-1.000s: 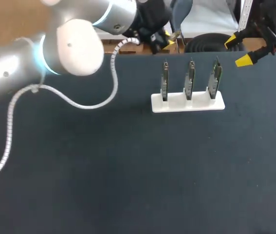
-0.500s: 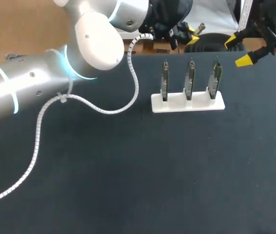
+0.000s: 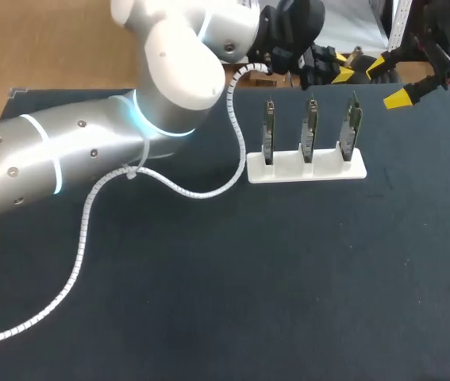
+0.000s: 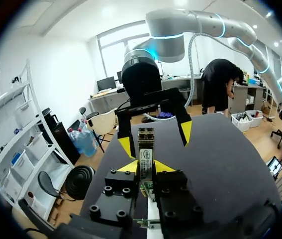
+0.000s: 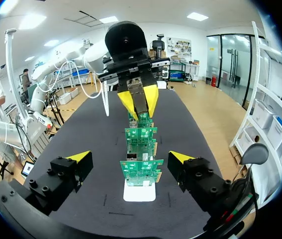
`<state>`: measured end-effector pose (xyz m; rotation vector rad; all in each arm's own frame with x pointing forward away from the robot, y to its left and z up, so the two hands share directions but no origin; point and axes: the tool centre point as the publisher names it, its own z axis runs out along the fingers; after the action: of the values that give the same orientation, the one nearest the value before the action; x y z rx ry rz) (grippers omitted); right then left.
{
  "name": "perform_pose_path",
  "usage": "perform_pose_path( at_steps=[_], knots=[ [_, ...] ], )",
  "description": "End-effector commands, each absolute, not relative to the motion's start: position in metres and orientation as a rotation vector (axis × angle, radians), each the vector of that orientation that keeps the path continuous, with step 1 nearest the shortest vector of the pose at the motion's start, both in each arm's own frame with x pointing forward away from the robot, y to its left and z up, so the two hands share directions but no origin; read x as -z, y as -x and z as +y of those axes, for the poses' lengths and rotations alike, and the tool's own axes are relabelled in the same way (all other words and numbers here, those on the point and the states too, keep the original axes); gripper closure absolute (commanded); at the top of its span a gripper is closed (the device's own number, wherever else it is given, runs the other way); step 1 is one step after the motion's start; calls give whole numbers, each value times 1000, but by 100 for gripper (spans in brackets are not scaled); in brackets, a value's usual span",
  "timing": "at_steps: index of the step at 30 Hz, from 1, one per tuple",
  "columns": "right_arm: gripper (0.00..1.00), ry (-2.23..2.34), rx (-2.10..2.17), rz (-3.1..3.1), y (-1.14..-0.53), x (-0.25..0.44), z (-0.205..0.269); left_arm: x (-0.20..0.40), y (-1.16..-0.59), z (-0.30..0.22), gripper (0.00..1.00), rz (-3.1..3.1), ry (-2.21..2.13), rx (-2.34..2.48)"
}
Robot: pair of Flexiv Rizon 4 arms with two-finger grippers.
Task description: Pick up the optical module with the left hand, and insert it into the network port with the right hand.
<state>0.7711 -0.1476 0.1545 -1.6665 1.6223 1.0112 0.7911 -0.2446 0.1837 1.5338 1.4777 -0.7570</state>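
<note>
1. Since a second ago the left arm [image 3: 90,159] has swung to the right along the table's far edge. The left gripper [image 3: 337,75] now sits behind the middle and right circuit boards [image 3: 310,127]. The coiled cable [image 3: 82,230] has trailed across with it. The right gripper [image 3: 390,81] and the white holder [image 3: 304,169] have not moved.
2. The left gripper [image 4: 146,167] is clamped on the optical module [image 4: 145,149], which stands up between its yellow tips.
3. The right gripper [image 5: 130,157] is spread wide and holds nothing. It hangs at the far right edge, facing down the row of boards toward the module [image 5: 141,107].
4. The two grippers are near each other but apart, both beyond the holder. The three boards stand upright in the holder near the far edge. The dark table [image 3: 288,278] in front of the holder carries only the cable, at the left.
</note>
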Motion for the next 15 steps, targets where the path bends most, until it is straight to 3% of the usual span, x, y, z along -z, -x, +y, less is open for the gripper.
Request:
perform_pose_path(
  at_steps=[1,15],
  knots=[
    [0,1665,-1005,1622,-769,-154,-147,-175,-791,-245,100,1439,-1484,804],
    [0,1665,-1005,1622,-769,-154,-147,-167,-780,-254,100,1366,-1391,988]
  ],
)
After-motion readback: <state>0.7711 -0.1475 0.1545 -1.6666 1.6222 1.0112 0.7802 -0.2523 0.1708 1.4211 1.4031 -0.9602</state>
